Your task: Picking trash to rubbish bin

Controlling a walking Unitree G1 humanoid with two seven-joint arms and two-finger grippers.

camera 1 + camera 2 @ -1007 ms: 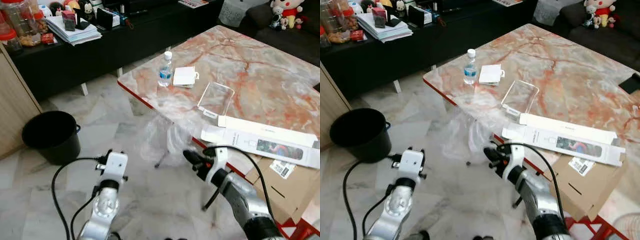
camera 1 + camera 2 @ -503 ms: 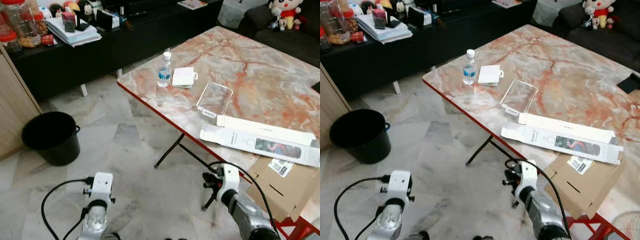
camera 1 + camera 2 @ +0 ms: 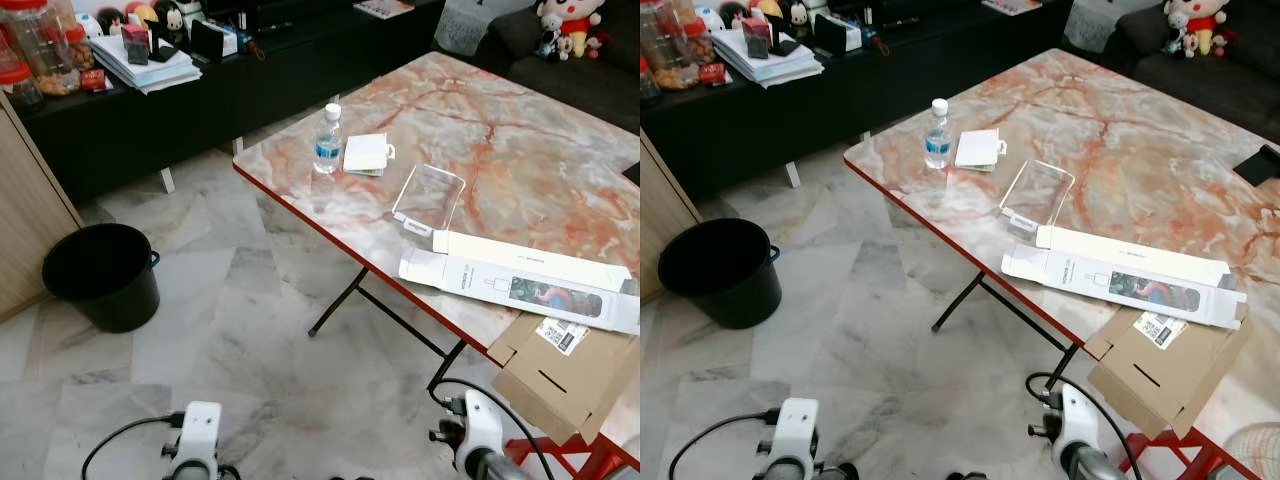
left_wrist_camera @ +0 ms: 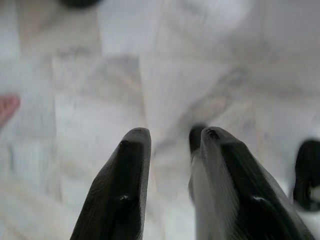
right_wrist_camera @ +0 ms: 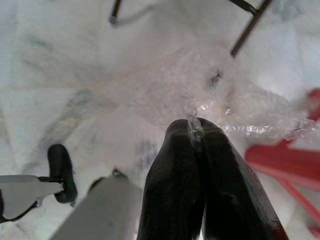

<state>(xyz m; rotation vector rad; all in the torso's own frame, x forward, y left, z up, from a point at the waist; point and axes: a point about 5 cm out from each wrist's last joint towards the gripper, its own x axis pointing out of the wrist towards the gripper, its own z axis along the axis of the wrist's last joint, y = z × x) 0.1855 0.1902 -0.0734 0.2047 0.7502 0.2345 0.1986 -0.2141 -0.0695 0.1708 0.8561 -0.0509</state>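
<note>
The right hand (image 5: 196,131) is pinched closed on clear plastic wrap (image 5: 220,95) hanging above the floor. The left hand (image 4: 170,145) hangs slightly open, holding nothing. The black bin (image 3: 102,275) stands at the frame's left, beside the marble surface (image 3: 520,150).
</note>
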